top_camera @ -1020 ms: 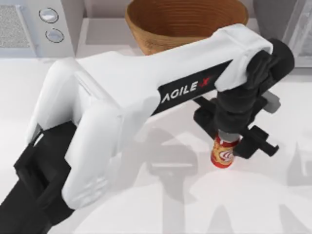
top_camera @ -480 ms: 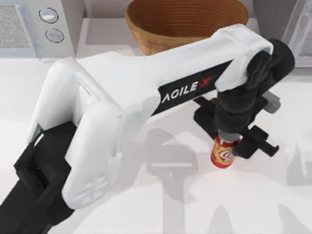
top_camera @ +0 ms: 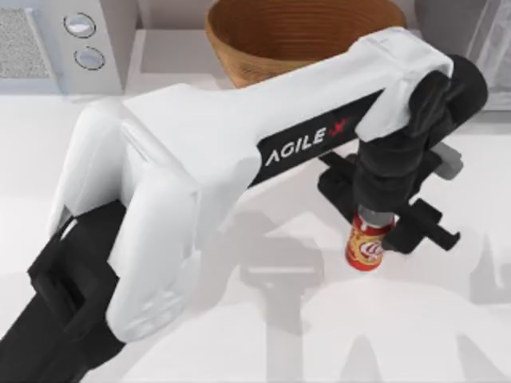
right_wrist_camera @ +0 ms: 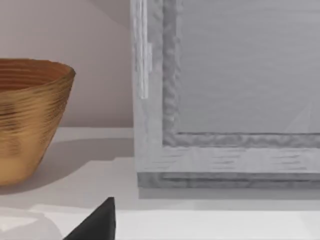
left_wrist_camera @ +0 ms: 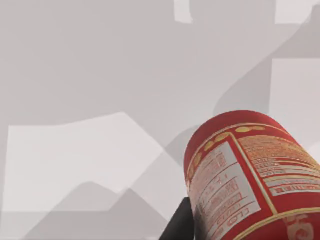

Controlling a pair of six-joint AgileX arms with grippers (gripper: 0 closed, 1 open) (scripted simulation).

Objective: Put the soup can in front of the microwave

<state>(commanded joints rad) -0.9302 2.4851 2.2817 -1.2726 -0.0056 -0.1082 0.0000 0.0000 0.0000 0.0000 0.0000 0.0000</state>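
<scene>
The table (top_camera: 447,335) is a plain white surface, with soft grey shadows of the arms lying across it. At the back edge stand three things in a row: the microwave (top_camera: 56,40) at the left corner, light grey with two round silver knobs (top_camera: 84,40); a woven basket (top_camera: 307,36) in the middle; and a darker grey box (top_camera: 463,32) at the right corner. The right wrist view shows this box (right_wrist_camera: 225,100) with its pale framed door, the basket (right_wrist_camera: 30,115) beside it, and a plain pale wall (right_wrist_camera: 100,60) behind them.

The left arm reaches from the lower left across the table. Its left gripper (top_camera: 382,227) points down at the right half of the table and is pinching the soup can (top_camera: 367,243) at its top. The can stands upright, well apart from the microwave, nearer to the front than the basket. In the left wrist view the red can (left_wrist_camera: 250,180) appears close, a dark finger (left_wrist_camera: 177,225) against its side, white table (left_wrist_camera: 75,160) behind it.

For the right gripper, I cannot tell its state.
</scene>
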